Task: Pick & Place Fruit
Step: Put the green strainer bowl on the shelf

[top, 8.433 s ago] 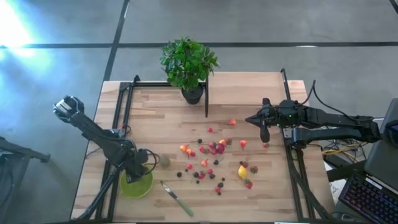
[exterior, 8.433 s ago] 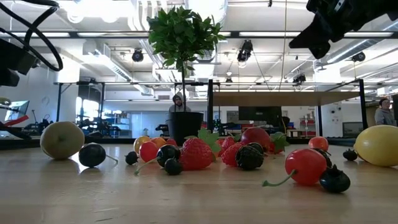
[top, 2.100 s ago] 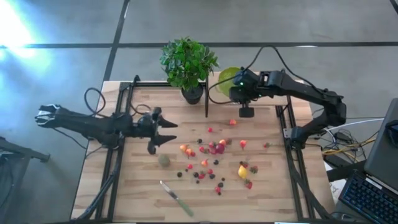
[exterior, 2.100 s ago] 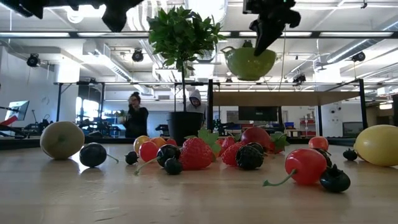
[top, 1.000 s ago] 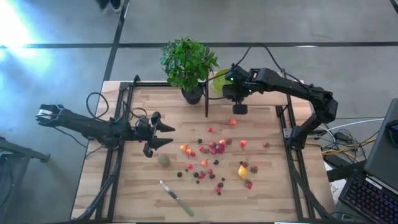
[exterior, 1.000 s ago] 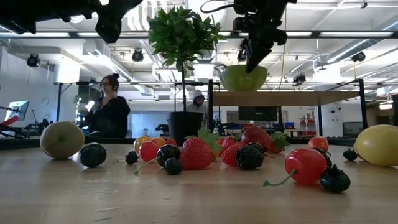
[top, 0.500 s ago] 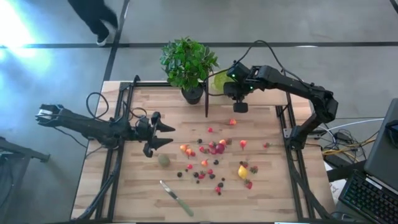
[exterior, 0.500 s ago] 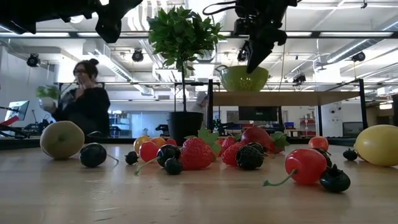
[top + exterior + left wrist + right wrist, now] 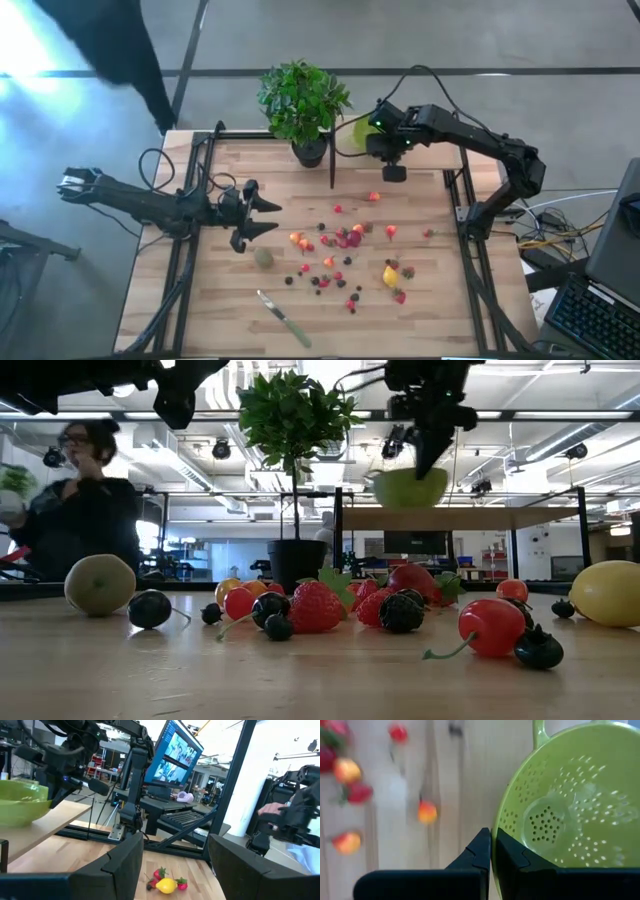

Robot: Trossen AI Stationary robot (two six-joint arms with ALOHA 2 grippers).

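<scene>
Fruit, small red, orange and dark plastic pieces plus 1 yellow lemon, scattered mid wooden tabletop, right pincer clamped on lime-green perforated plastic colander rim, held aloft beside potted plant, left pincer apart, empty, hovering near dull-green ball.

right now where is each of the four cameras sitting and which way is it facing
High view: above the table, looking straight down; both arms show, left hand open over the boards, right hand gripping the green colander.
Low view: at tabletop height, level across the fruit into the room; arms enter from above.
Left wrist view: looks past its own open fingers toward the lemon.
Right wrist view: looks down past its shut fingers into the colander.
Shared: the colander shows in all four.
</scene>
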